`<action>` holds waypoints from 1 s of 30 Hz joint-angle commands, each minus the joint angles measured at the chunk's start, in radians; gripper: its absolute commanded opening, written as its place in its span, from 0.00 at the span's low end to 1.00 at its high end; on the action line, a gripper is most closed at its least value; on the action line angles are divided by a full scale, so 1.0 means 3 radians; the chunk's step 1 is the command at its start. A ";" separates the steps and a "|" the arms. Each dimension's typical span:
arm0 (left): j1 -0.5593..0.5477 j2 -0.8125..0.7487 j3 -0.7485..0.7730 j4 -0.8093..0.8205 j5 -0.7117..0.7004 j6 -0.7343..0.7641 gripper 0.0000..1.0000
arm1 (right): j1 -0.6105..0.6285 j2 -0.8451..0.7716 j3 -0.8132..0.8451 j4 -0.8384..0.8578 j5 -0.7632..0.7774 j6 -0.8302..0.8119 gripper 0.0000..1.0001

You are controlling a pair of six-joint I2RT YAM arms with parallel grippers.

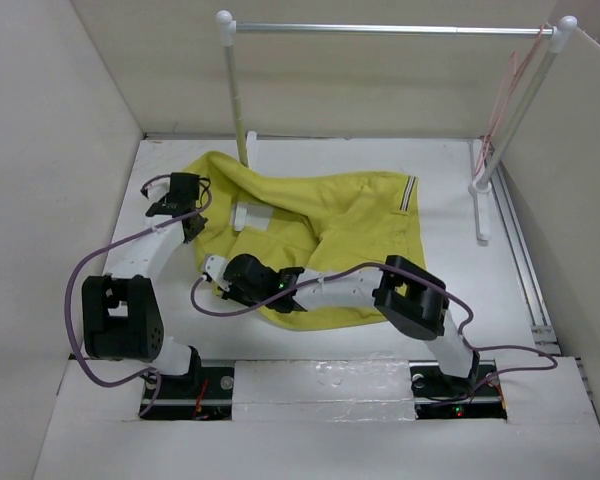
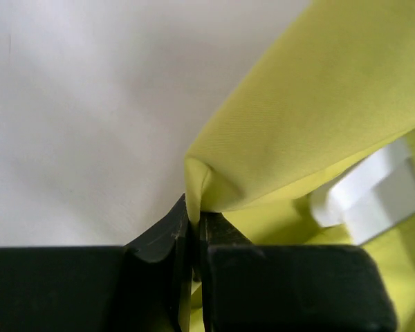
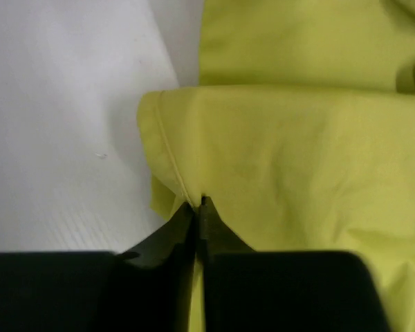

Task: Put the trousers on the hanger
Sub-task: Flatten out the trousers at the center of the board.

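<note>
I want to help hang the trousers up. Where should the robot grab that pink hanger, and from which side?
Probably its lower wire, coming from the open table side. The hanger hangs at the right end of the rail, close beside the white post and the wall. The left gripper and right gripper both pinch the trousers.

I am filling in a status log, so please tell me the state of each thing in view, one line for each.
trousers: crumpled on the table, not on the hanger.
hanger: hanging bare at the rail's right end.
left gripper: shut on a trousers fold.
right gripper: shut on the trousers' edge.
stand: upright.
</note>
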 commanded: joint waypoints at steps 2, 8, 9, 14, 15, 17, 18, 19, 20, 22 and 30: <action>0.0080 -0.0194 0.0453 -0.0114 -0.0119 0.0172 0.00 | 0.0032 -0.0491 -0.0279 0.0384 0.0471 0.0095 0.00; 0.0080 -0.0139 0.1474 -0.0216 0.0044 0.0377 0.00 | 0.0032 -0.1944 -0.0587 -0.0177 0.0399 0.0018 0.00; 0.0080 -0.0052 0.1608 -0.0277 0.0110 0.0397 0.00 | 0.0032 -0.2179 -0.0633 -0.0320 0.0415 -0.0003 0.00; 0.0080 0.0209 0.2090 -0.0334 0.0223 0.0581 0.00 | -0.0182 -0.3370 -0.1138 -0.0802 0.0359 0.0268 0.00; 0.0080 0.0331 0.2136 -0.0374 0.0264 0.0602 0.00 | -0.0223 -0.3464 -0.1438 -0.0929 0.0282 0.0380 0.00; 0.0049 0.0464 0.2238 -0.0370 0.0310 0.0699 0.00 | -0.0254 -0.3582 -0.1777 -0.1083 0.0134 0.0549 0.00; 0.0049 0.0622 0.2269 -0.0400 0.0346 0.0720 0.00 | -0.0294 -0.3587 -0.2052 -0.1251 0.0063 0.0641 0.00; 0.0014 0.0694 0.2290 -0.0400 0.0326 0.0735 0.00 | -0.0295 -0.3552 -0.2171 -0.1349 -0.0019 0.0809 0.00; -0.0027 0.0771 0.2330 -0.0380 0.0300 0.0796 0.00 | -0.0295 -0.3496 -0.2263 -0.1466 0.0005 0.0871 0.00; -0.0058 0.1016 0.2361 -0.0400 0.0111 0.0827 0.00 | -0.0295 -0.3327 -0.2468 -0.1692 -0.0020 0.1004 0.00; -0.0144 0.0780 0.2143 -0.0514 0.0176 0.0791 0.73 | -0.0452 -0.3219 -0.2321 -0.1810 0.0328 0.1097 0.00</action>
